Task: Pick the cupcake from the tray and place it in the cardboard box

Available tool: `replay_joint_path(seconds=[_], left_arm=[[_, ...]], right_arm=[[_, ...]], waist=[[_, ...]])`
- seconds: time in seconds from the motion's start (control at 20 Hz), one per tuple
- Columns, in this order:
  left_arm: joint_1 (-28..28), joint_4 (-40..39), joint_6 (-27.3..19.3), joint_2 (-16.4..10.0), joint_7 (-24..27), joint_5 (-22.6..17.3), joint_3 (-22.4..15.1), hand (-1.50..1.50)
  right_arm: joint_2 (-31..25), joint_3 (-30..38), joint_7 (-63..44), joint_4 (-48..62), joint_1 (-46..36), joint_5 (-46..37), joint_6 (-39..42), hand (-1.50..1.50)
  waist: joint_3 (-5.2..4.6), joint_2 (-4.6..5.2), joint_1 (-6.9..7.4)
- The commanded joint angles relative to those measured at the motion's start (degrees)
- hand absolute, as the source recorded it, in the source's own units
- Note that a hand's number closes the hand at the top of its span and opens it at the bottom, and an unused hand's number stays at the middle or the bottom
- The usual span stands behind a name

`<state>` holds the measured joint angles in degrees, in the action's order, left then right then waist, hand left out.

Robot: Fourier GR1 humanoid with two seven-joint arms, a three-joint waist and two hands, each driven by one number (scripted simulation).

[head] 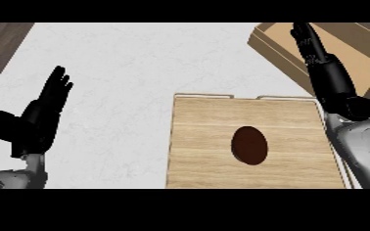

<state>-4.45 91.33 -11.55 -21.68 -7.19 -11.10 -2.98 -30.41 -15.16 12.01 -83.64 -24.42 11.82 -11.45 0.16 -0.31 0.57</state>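
The cupcake (249,145) shows as a dark brown oval on the wooden tray (202,169), near the tray's middle. The cardboard box (276,45) stands at the far right corner of the counter, partly cut off by the view's edge. My right hand (321,66) stretches up along the tray's right side, its straight fingers lying over the box's inside. It is open, holds nothing, and is well apart from the cupcake. My left hand (43,112) rests open at the left edge, fingers up.
The white marbled counter (130,78) spreads left of and behind the tray. A strip of dark wood (11,36) shows at the far left corner. My right forearm (350,147) runs along the tray's right edge.
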Motion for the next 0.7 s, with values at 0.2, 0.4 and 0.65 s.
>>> replay_joint_path(seconds=[0.2, 0.4, 0.65], left_arm=[[2.6, 0.8, 4.3, -0.9, -1.6, -6.1, 4.8, 0.00], [3.2, 2.6, 5.5, -0.2, -5.5, -9.0, 4.1, 0.00], [5.5, 3.2, 7.9, -0.6, -4.7, -10.1, 5.7, 0.00]], right_arm=[[-1.8, 3.0, -7.9, -7.5, 8.1, 16.9, 16.9, -1.50], [2.3, 10.8, 2.8, -7.0, 11.9, 8.2, -1.5, -1.50], [-1.9, 11.8, 14.7, -19.7, 24.2, 8.5, 9.6, -1.50]], waist=[[-0.16, -0.10, -1.58], [-0.04, -0.10, -2.11], [-0.14, -0.01, -1.55]])
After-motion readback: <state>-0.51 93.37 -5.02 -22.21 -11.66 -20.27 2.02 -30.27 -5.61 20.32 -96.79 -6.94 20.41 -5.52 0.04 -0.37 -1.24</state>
